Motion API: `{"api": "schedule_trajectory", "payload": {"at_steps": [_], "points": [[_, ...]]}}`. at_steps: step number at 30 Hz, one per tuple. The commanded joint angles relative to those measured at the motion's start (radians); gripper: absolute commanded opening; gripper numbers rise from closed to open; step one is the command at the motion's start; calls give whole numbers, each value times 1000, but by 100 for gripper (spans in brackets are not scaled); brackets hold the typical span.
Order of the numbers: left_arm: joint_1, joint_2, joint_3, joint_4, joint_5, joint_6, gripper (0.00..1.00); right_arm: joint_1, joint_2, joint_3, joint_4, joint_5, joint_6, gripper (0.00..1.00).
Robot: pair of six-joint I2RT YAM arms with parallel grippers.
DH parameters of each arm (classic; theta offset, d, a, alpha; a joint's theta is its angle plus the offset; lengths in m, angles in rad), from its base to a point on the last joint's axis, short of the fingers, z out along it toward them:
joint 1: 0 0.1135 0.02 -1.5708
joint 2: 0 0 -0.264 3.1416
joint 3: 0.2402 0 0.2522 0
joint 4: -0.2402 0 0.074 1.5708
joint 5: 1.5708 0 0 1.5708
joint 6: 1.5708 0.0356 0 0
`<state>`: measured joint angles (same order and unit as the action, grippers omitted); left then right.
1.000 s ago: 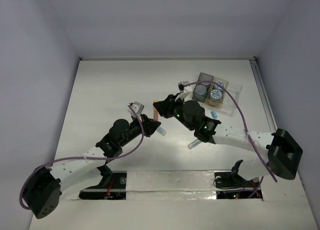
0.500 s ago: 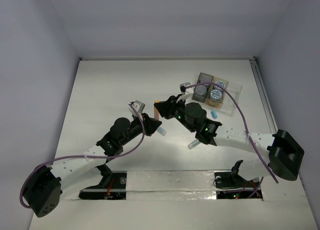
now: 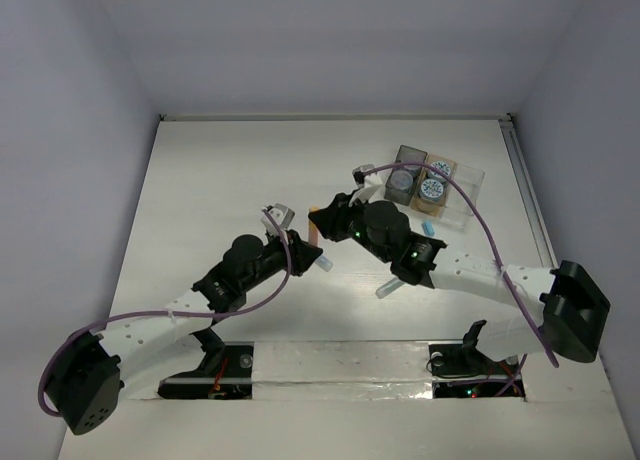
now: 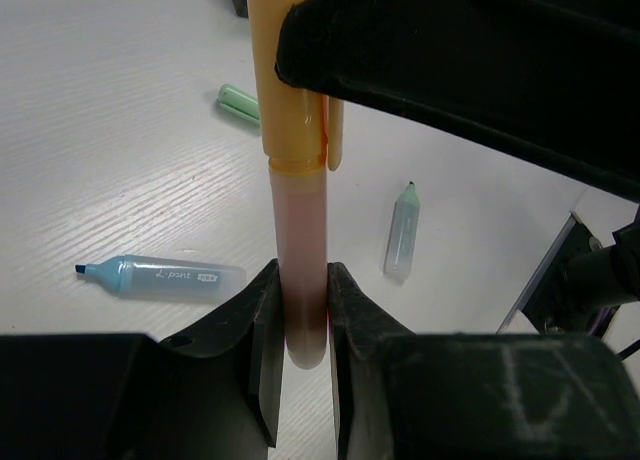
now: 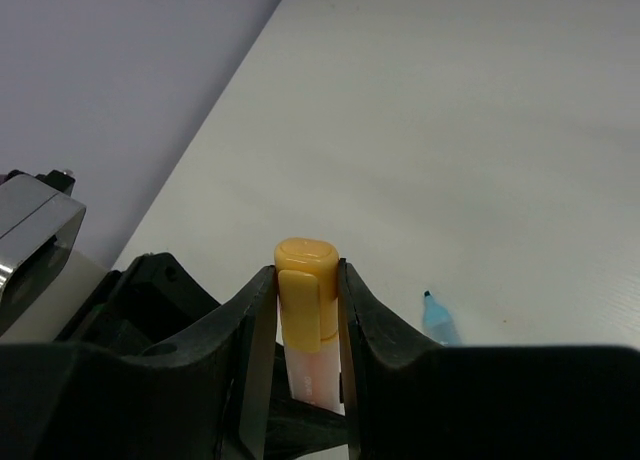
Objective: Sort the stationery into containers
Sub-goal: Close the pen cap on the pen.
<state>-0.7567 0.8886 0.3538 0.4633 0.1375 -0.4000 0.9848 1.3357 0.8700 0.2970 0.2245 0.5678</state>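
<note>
An orange highlighter (image 3: 315, 227) with a yellow-orange cap (image 5: 306, 285) is held between both grippers above the table's middle. My left gripper (image 4: 303, 325) is shut on its pale body end (image 4: 302, 290). My right gripper (image 5: 306, 300) is shut on its capped end. A light blue highlighter (image 4: 165, 276) without its cap, a mint green one (image 4: 402, 242) and another green piece (image 4: 238, 104) lie on the table below. Three jars (image 3: 400, 184) (image 3: 432, 190) sit in the trays (image 3: 466, 192) at the back right.
A light blue stick (image 3: 427, 226) lies just in front of the trays. Another pale stick (image 3: 386, 289) lies under my right arm. The table's right edge has a rail (image 3: 525, 195).
Both grippers have shifted slightly with the orange highlighter still held between them; the left gripper has moved a little toward the right.
</note>
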Motion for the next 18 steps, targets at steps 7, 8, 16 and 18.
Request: {"api": "schedule_trajectory", "payload": {"at_steps": [7, 8, 16, 18], "points": [[16, 10, 111, 169, -50, 26, 0, 25, 17, 76, -412, -168, -105, 5], [16, 7, 100, 170, -61, 18, 0, 25, 5, 78, -423, -172, -105, 4], [16, 0, 158, 205, -121, 20, 0, 25, -46, -91, -179, -208, 9, 0], [16, 9, 203, 201, -125, 42, 0, 25, -52, -129, -147, -211, 24, 0]]}}
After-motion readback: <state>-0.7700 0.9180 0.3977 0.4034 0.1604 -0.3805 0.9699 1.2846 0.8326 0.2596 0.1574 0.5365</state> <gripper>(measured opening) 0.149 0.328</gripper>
